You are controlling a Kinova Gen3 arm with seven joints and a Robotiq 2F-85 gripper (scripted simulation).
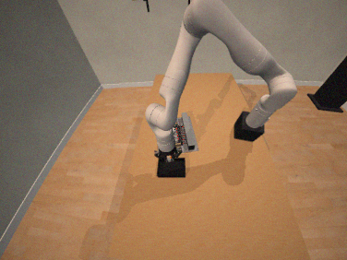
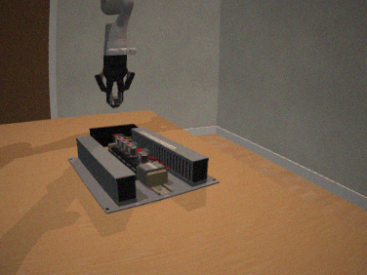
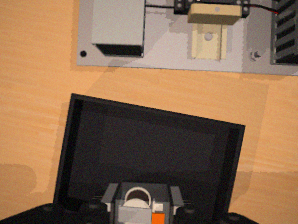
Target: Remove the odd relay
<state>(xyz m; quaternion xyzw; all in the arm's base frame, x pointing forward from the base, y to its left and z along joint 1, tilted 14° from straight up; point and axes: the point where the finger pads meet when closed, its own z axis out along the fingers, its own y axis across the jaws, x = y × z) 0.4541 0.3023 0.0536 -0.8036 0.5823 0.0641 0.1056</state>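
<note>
My gripper (image 2: 115, 100) (image 3: 143, 200) (image 1: 169, 158) is shut on a small clear relay (image 3: 135, 206) (image 2: 115, 101) with an orange button (image 3: 158, 219). It hangs high above the black parts tray (image 3: 80, 150) (image 2: 100, 131) (image 1: 172, 169), over the tray's near edge in the wrist view. The tray looks empty. On the grey panel (image 2: 98, 192) (image 3: 165, 57) a row of relays (image 2: 128, 147) (image 1: 180, 135) with red buttons stands in sockets between two long grey blocks.
Two long grey housings (image 2: 104, 167) (image 2: 168, 153) flank the relay row. A beige terminal block (image 2: 155, 175) (image 3: 212, 27) stands at the panel's near end. The arm's black base (image 1: 248, 130) sits on the wooden table. A dark stand (image 1: 332, 89) is at the far right.
</note>
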